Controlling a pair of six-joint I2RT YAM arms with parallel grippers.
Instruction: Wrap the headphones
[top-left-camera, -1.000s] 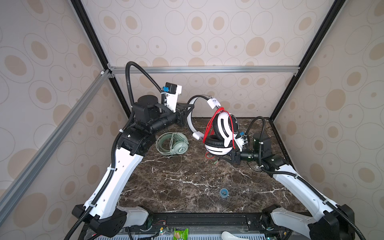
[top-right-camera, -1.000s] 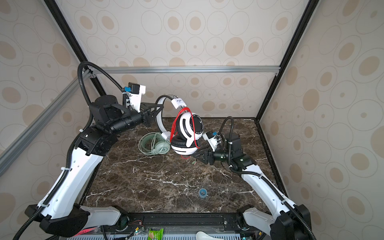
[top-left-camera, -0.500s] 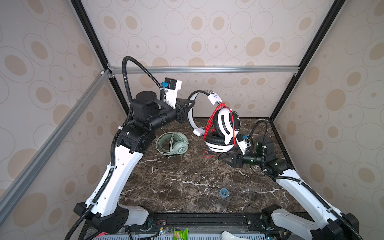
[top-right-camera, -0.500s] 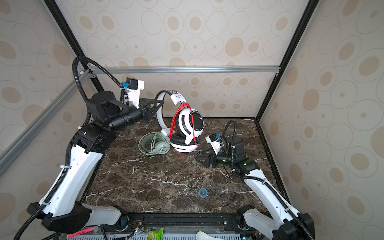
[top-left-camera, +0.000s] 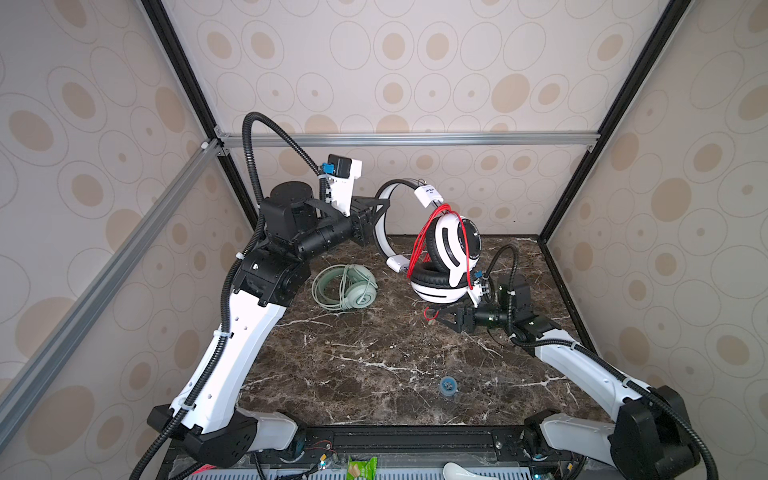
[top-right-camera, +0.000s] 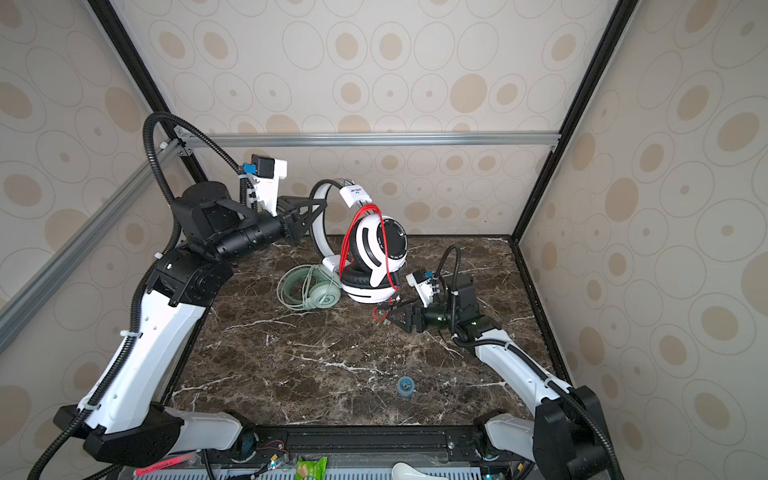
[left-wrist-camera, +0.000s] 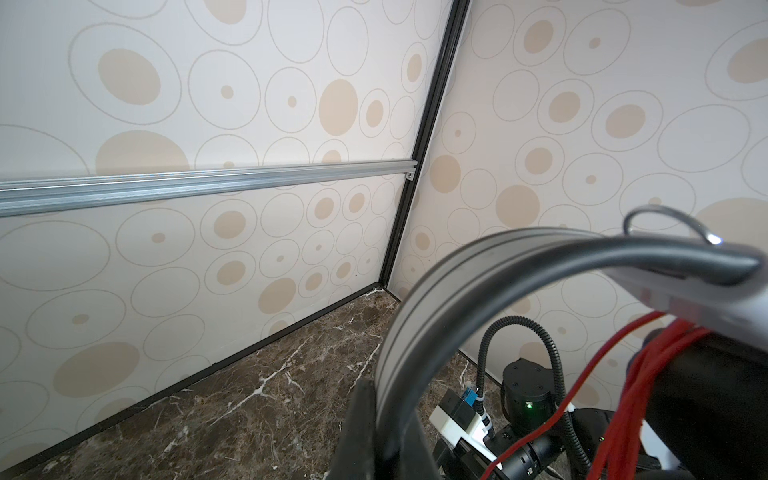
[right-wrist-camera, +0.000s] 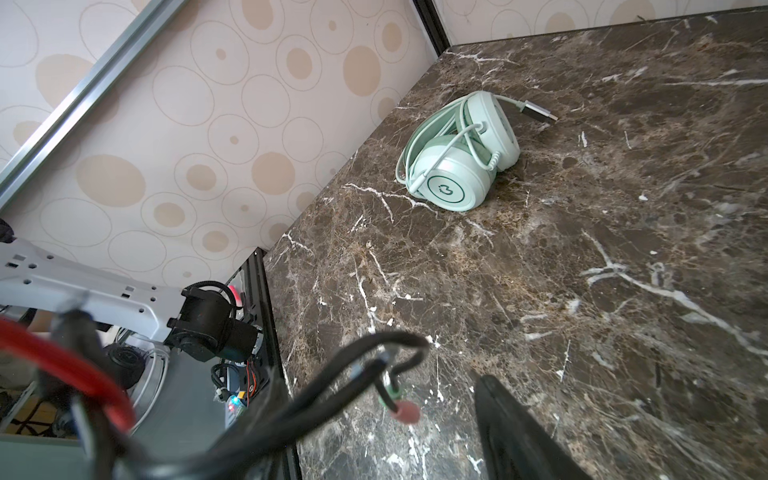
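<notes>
A polished dark-brown marble tabletop (top-left-camera: 374, 353), veined in white, is enclosed by matte walls (top-left-camera: 415, 62) papered with beige ovals. Low in a top view, right of centre, a small blue round object (top-left-camera: 448, 385) is seen lying alone. Higher and further right, the right gripper (top-left-camera: 441, 319) is held low over the stone with its jaws spread. Nothing is seen pinched. The loose plug end (top-left-camera: 428, 314) of the thin red cord (top-left-camera: 419, 245) dangles just in front, probably so that it can be caught and tucked.

Left of centre, the mint-green headphones (top-left-camera: 347, 287) are laid flat, smooth round cups folded together and matching cord coiled around them, apparently finished. Beside them the white-and-black headphones (top-left-camera: 446, 249) are held up, glossy shells and padded black cushions ringed by red loops. The lower cup hangs clear of the stone. The curved headband is clamped in the pressed-together left gripper (top-left-camera: 374, 222), seemingly so that the cups are left free for winding.
</notes>
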